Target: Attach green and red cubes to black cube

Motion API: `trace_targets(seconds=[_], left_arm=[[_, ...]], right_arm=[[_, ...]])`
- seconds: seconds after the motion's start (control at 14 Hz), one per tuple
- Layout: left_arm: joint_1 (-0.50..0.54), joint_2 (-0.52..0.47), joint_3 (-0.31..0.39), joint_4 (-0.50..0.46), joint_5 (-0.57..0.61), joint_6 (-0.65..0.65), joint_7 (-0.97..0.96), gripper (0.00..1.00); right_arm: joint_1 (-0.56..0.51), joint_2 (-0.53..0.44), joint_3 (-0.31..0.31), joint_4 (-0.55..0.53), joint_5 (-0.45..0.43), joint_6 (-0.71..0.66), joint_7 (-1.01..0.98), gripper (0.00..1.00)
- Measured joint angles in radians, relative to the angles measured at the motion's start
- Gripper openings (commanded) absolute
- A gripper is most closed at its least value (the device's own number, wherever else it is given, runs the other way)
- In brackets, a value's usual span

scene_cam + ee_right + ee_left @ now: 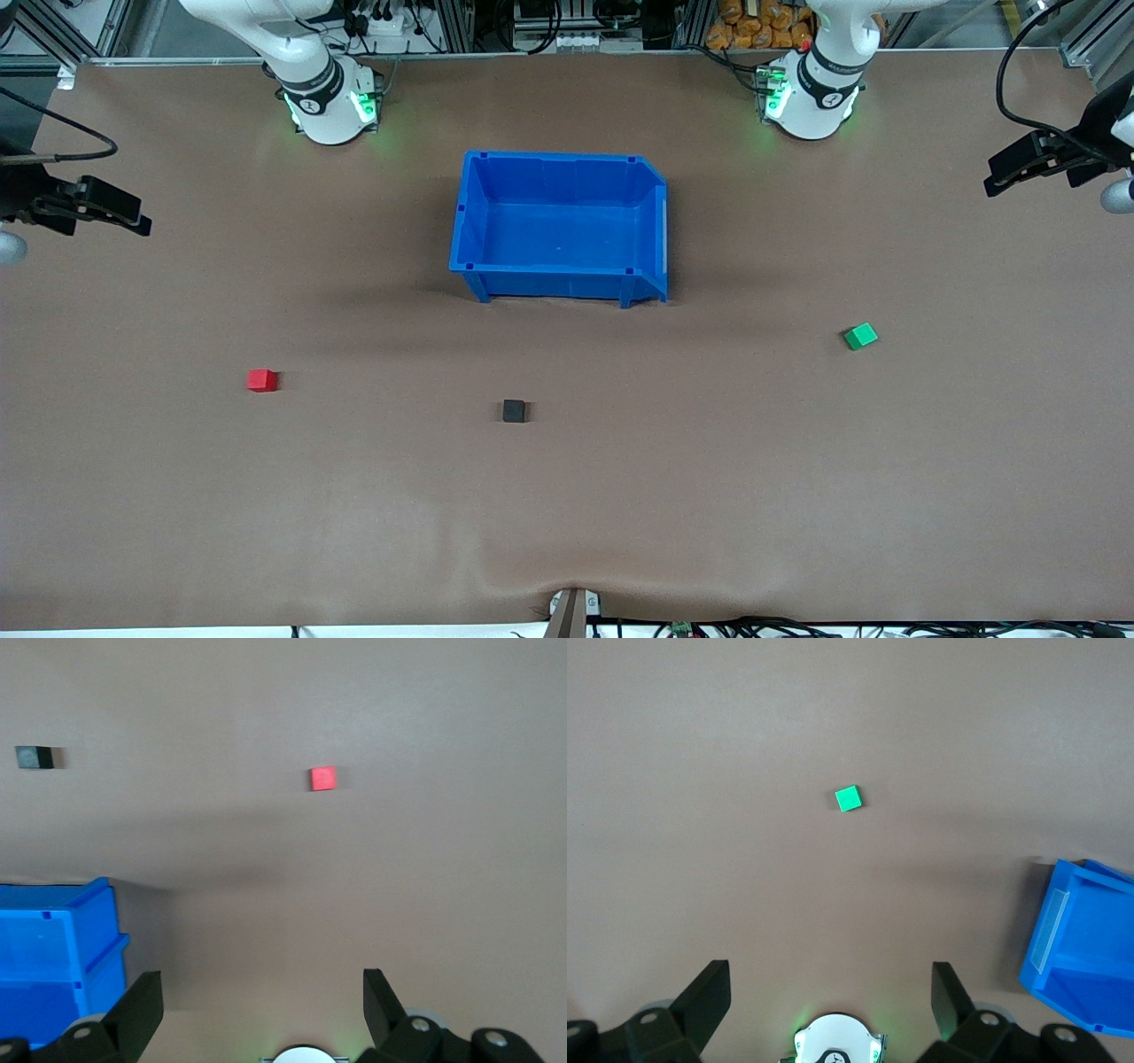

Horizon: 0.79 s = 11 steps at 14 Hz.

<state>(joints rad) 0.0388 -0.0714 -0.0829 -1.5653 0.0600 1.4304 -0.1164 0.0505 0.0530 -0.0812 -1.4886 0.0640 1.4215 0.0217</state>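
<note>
The black cube (513, 410) lies on the brown table, nearer to the front camera than the blue bin. Toward the right arm's end rests the red cube (261, 380), well apart from it. The green cube (860, 336) lies toward the left arm's end. My left gripper (997, 173) hangs open and empty high over its end of the table; its wrist view shows the green cube (848, 798) beyond the open left gripper (831, 979). My right gripper (137, 217) hangs open and empty over its end; its wrist view shows the red cube (322, 778), the black cube (34, 757) and the right gripper (263, 986).
An empty blue bin (558, 173) stands mid-table between the arm bases, with one corner in each wrist view (1085, 948) (53, 957). A small bracket (571, 611) sits at the table edge nearest the front camera. Bare table lies between the three cubes.
</note>
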Motion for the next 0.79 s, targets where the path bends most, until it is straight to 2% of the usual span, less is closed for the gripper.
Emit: trace_targets(seconds=[0.57,0.79], left_arm=[[0.005,0.035,0.002,-0.023,0.001,-0.001,0.014,1.00],[0.018,0.080,0.003,-0.074,0.001,0.071,0.015,1.00]], right_arm=[[0.000,0.120,0.000,0.000,0.028,0.117,0.069,1.00],[0.000,0.159,-0.001,0.000,0.027,0.125,0.069,1.00]])
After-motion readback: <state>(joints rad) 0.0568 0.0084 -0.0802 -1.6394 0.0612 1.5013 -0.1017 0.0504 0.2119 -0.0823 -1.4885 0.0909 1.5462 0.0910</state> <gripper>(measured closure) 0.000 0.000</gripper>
